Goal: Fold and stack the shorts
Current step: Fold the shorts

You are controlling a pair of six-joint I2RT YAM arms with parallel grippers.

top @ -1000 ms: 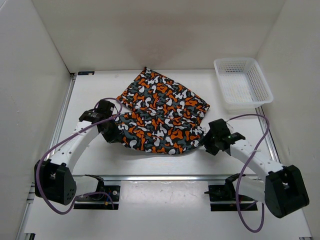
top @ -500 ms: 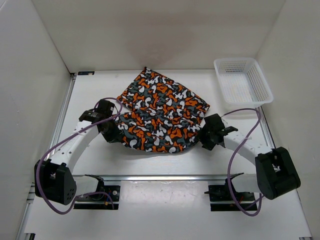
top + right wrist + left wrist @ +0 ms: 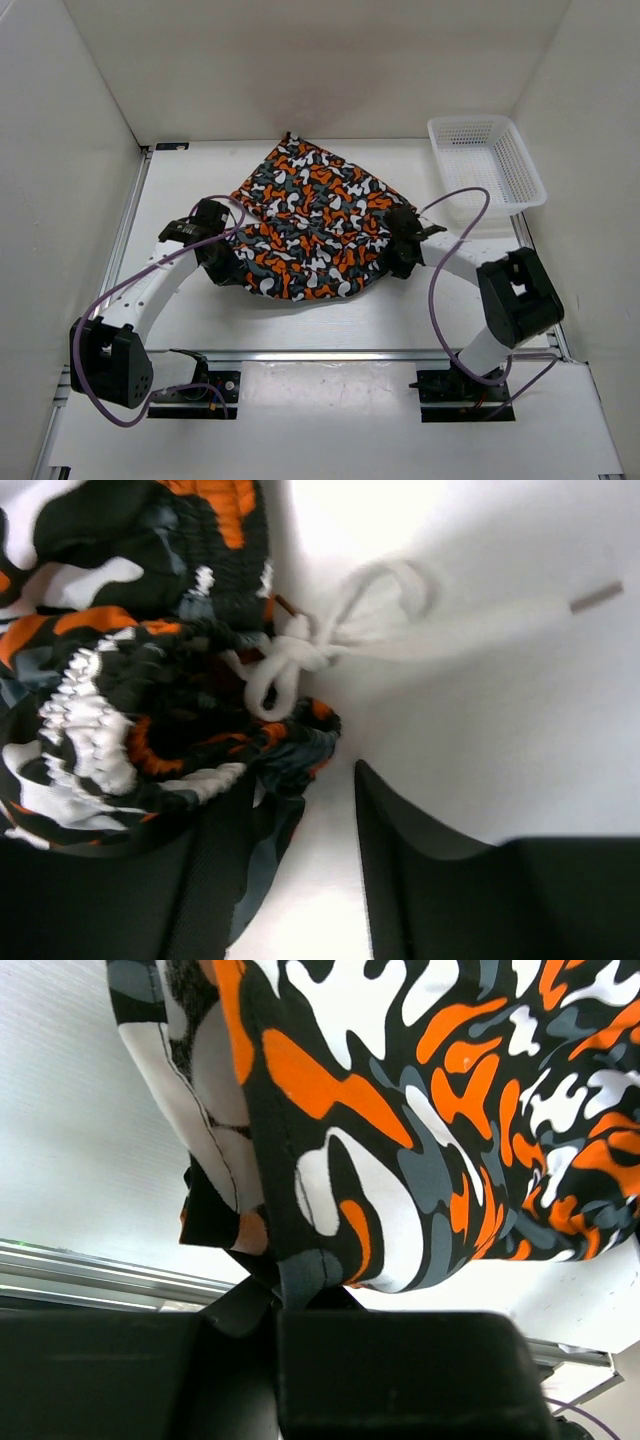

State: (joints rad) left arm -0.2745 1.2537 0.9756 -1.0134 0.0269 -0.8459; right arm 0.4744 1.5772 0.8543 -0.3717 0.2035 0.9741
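Two grippers met the shorts (image 3: 315,225) at opposite sides in the top view. Your left gripper (image 3: 277,1305) was closed tight on a hem. The cloth was pinched between its black fingers (image 3: 400,1380) at the bottom of the wrist view and spread away toward the upper right. From above, that grip sat at the lower left edge of the cloth.

Your right gripper (image 3: 300,810) stood partly open. Bare table (image 3: 480,710) showed in the gap, and the bunched waistband lay over the finger on the left of that view without being pinched. A white drawstring (image 3: 300,655), tied in a bow, lay just above the gap, with one end trailing to the upper right. From above, this gripper was at the right edge of the cloth.

You had the shorts lying rumpled on the table at the centre of the frame, with the basket (image 3: 487,165) apart at the upper right.
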